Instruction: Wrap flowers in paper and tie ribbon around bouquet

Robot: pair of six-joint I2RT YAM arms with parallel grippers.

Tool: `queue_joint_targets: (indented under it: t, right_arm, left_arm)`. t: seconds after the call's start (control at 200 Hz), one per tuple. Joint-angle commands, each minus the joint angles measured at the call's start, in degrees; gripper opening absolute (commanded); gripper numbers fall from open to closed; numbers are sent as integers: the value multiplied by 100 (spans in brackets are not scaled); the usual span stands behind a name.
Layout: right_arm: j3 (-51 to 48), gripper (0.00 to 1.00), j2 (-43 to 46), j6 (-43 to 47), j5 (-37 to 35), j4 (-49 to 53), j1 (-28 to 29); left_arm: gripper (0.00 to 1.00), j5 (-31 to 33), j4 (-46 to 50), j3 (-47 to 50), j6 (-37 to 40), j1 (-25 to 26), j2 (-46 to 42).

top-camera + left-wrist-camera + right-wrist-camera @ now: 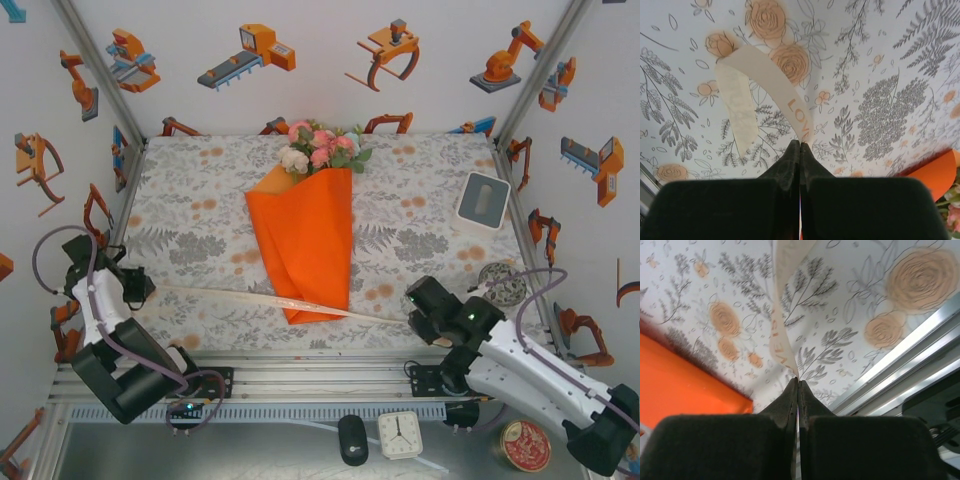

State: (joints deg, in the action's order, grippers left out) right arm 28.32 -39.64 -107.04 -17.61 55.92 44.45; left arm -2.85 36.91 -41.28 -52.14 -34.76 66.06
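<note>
The bouquet lies mid-table: an orange paper [305,240] cone with pink and white flowers [320,148] at its far end. A cream ribbon [230,297] runs in a taut line across the cone's narrow near tip. My left gripper [142,287] is shut on the ribbon's left end and my right gripper [412,310] on its right end. In the left wrist view the ribbon [765,75], printed with orange letters, curls out of the shut gripper [800,142], with paper [935,175] at the right edge. The right gripper [798,380] pinches the ribbon [782,340] beside the paper [675,385].
A white box [482,198] sits at the right of the patterned mat, and a round patterned tin [503,285] stands behind my right arm. An aluminium rail [300,375] borders the near edge. Below it lie a black mouse [352,440], a clock [400,435] and a red tin [526,446].
</note>
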Motion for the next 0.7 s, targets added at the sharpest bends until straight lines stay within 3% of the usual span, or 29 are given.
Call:
queue_joint_targets:
  t: [0.0, 0.135, 0.355, 0.451, 0.491, 0.581, 0.656, 0.696]
  right_arm:
    - [24, 0, -385, 54, -761, 396, -83]
    - [370, 0, -965, 771, -868, 429, -549]
    - [276, 0, -1044, 1626, -929, 310, -992]
    - [289, 0, -1098, 1865, -965, 148, -1004]
    - [290, 0, -1140, 1949, -1047, 93, -1016]
    - [355, 0, -1299, 2192, -1209, -50, -1203]
    - [498, 10, -1464, 2504, -1123, -215, -1491]
    - [602, 14, -1532, 2622, -1097, -268, -1572]
  left_arm:
    - [0, -92, -96, 170, -129, 127, -197]
    - [0, -100, 154, 420, -324, 272, -339]
    - [4, 492, 820, 1058, -896, 280, -1299]
    - [6, 406, 858, 1151, -990, 267, -1430]
    - [13, 322, 836, 1173, -1040, 264, -1422]
    - [40, 183, 710, 1210, -1098, 268, -1385]
    - [58, -34, 407, 1197, -949, 278, -1360]
    - [60, -240, 140, 1123, -684, 293, -1325]
